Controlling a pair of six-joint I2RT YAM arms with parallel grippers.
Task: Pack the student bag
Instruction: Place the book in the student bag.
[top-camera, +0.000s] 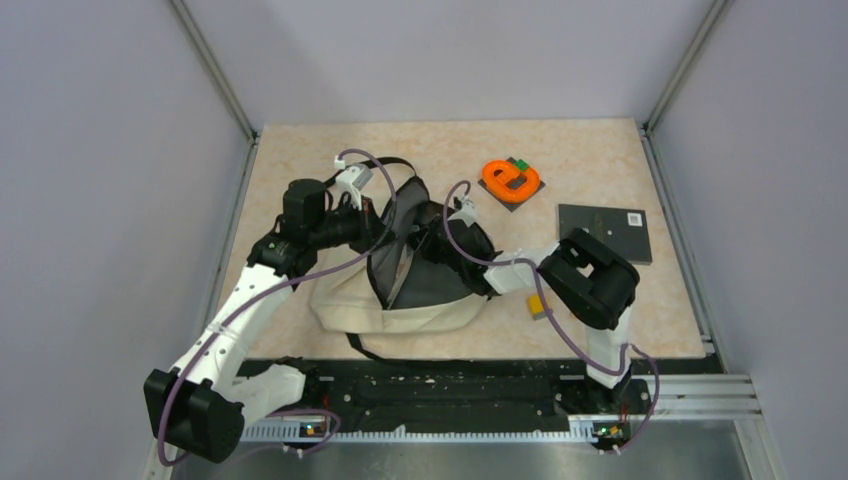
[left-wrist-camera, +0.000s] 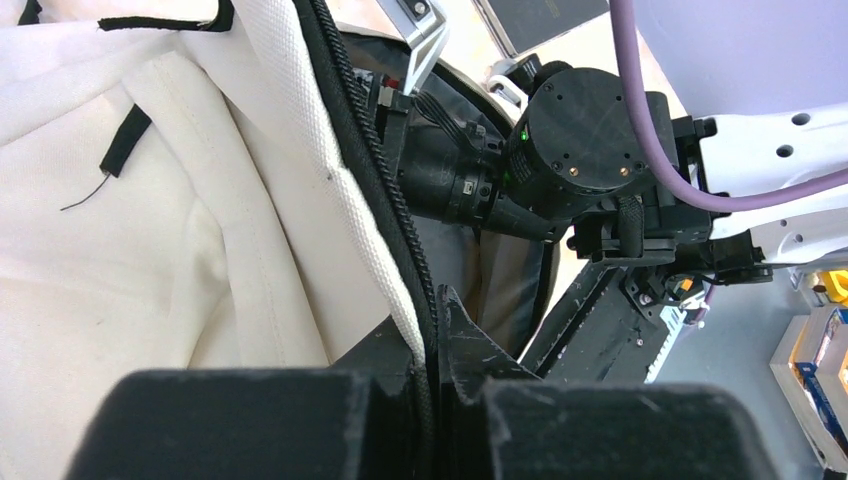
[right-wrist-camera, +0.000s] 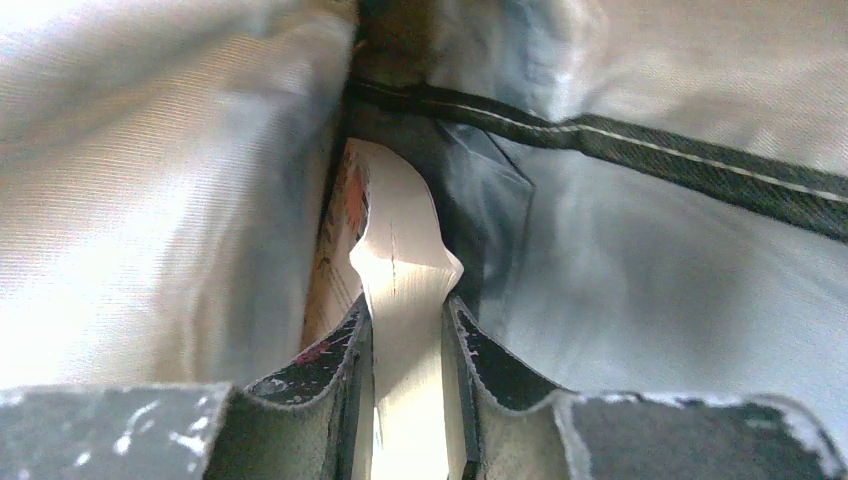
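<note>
Left gripper (left-wrist-camera: 436, 318) clamped on student bag (left-wrist-camera: 200, 220) zipper rim (left-wrist-camera: 398, 200), holding mouth open. Right gripper (right-wrist-camera: 405, 318), inside bag, pinches a book (right-wrist-camera: 395, 235) by its page edge. Risk: book snags lining (right-wrist-camera: 650, 300) ahead, buckles.

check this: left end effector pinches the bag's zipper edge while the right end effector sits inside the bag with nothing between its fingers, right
No. The right end effector is not empty: the right wrist view shows it clamped on a book inside the student bag. The left end effector does pinch the zipper edge.
</note>
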